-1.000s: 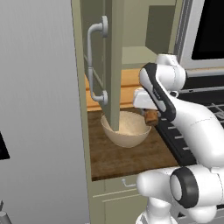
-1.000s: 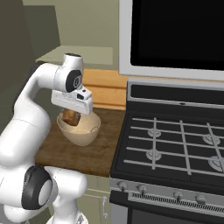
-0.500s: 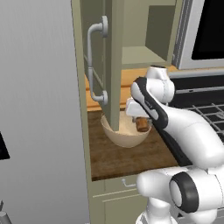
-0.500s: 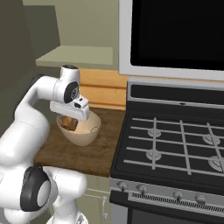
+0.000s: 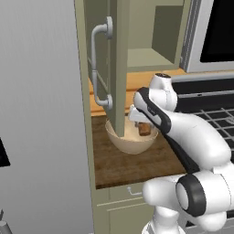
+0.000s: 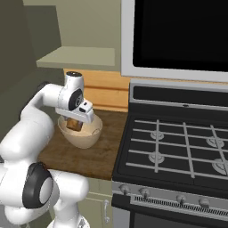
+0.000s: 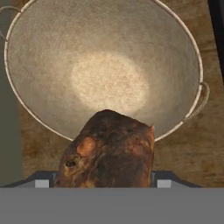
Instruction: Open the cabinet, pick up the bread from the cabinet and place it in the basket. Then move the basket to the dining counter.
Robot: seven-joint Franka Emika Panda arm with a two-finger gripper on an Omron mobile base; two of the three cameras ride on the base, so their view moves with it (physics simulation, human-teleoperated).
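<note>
Our gripper (image 7: 105,183) is clamped on the bread (image 7: 107,151) above the basket (image 5: 132,141). The basket sits on the dark wood worktop (image 5: 132,167), between the open cabinet (image 5: 116,68) and the stove (image 6: 178,147).

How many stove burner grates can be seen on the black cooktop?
4 on the black cooktop in the right base view: near left, far left, far right, near right cut off; more may lie beyond the edge.
</note>
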